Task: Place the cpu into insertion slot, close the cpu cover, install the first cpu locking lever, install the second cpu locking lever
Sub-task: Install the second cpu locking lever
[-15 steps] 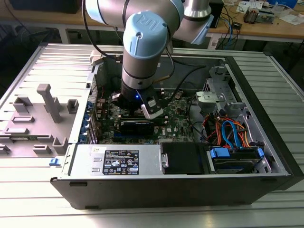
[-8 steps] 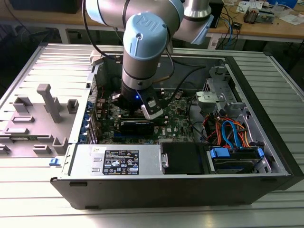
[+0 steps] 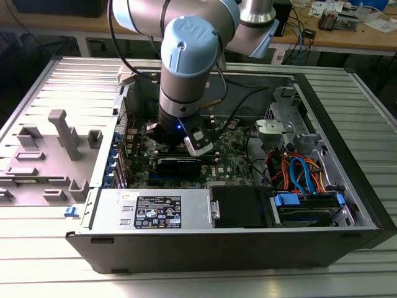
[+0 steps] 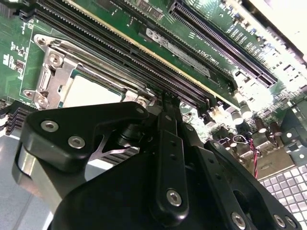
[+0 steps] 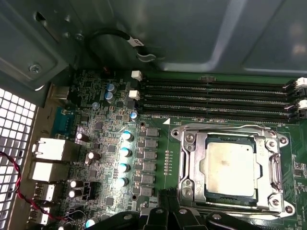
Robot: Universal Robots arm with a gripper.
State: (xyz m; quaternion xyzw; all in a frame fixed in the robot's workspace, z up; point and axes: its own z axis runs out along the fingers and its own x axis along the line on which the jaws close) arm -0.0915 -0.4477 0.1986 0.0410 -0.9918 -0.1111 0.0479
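Note:
The cpu, a flat square with a silver-grey top, lies in the insertion slot, whose contact field it hides. The silvery cpu cover lies flat around it. Thin wire levers run along the cover's edges. In the second wrist view the cpu and cover sit just past my gripper. My black gripper hangs shut and holds nothing, its tip close to one edge of the cover. In the exterior view the gripper is down inside the open computer case, over the motherboard.
Long black memory slots run beside the socket. Capacitors and rear ports stand on the other side. A black graphics card, power supply, coloured cables and case walls surround the arm. Grey fixtures stand outside.

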